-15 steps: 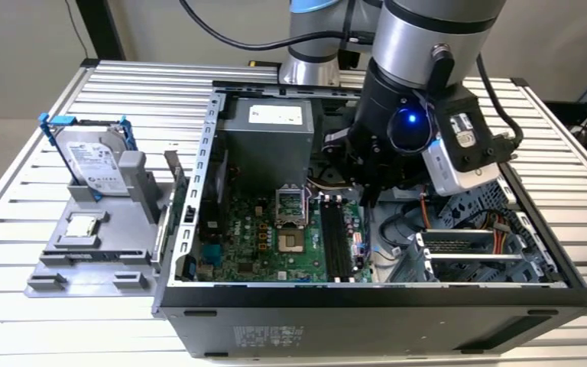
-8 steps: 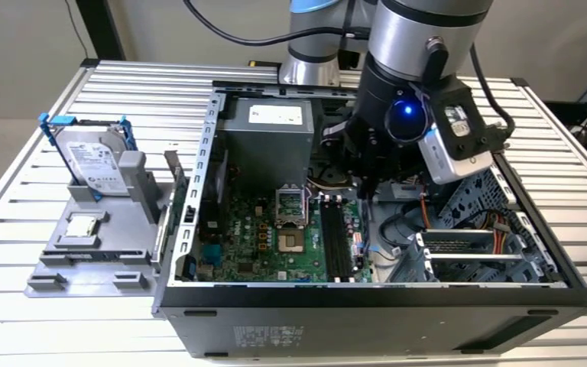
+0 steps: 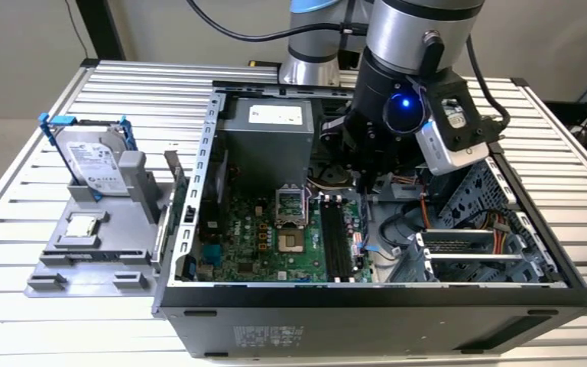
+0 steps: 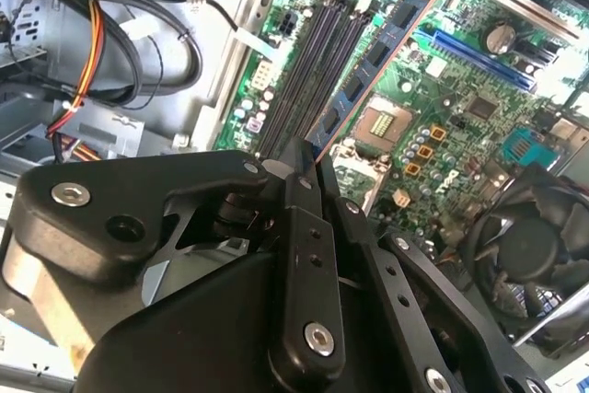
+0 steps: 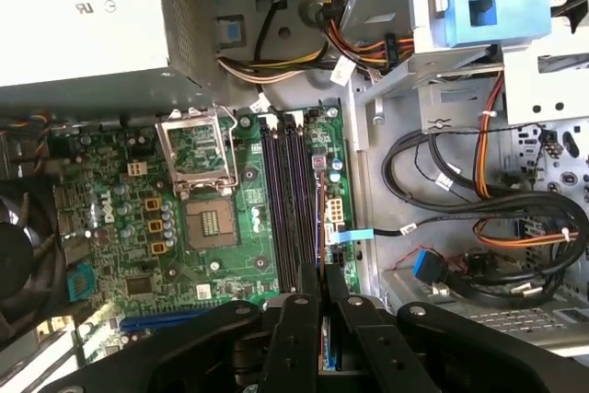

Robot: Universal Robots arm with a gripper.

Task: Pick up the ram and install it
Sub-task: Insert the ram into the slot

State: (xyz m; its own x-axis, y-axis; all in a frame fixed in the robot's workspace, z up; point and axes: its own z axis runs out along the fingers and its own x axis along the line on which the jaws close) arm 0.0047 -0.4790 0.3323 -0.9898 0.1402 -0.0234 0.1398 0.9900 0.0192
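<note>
Your black two-finger claw (image 4: 308,161) clamped on the long, thin, dark ram stick (image 4: 377,54) (chips showing in the second wrist view), over the black plastic motherboard slots (image 5: 287,200), inside the open grey computer case (image 3: 375,306).

The gripper (image 4: 308,156) is matt black, its screw heads (image 4: 319,340) shiny; the ram (image 4: 368,69) is dull, dark circuit board. The motherboard (image 5: 235,269) is glossy green, the computer case (image 3: 375,313) grey sheet metal (matt), the table (image 3: 28,138) ribbed bare metal, the hard drive frame (image 3: 59,120) blue plastic.
</note>
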